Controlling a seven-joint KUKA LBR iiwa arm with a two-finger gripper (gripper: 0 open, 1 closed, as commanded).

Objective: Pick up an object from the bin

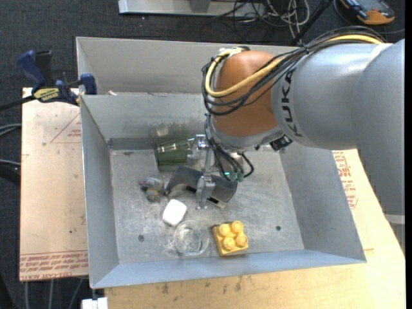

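My gripper [205,195] reaches down below the arm's orange cover to the middle of the bin floor. Its tip is at a dark grey, flat, angular object [187,179] lying there; whether it touches that object I cannot tell. A green glass jar [171,153] lies on its side just behind and to the left of the gripper. A small white block [174,212] rests in front of the dark object, to the gripper's lower left.
A yellow knobbed block [230,237] and a clear glass cup [190,239] sit near the front wall. A small grey lump [151,188] lies left of the dark object. The arm's bulk covers the bin's back right.
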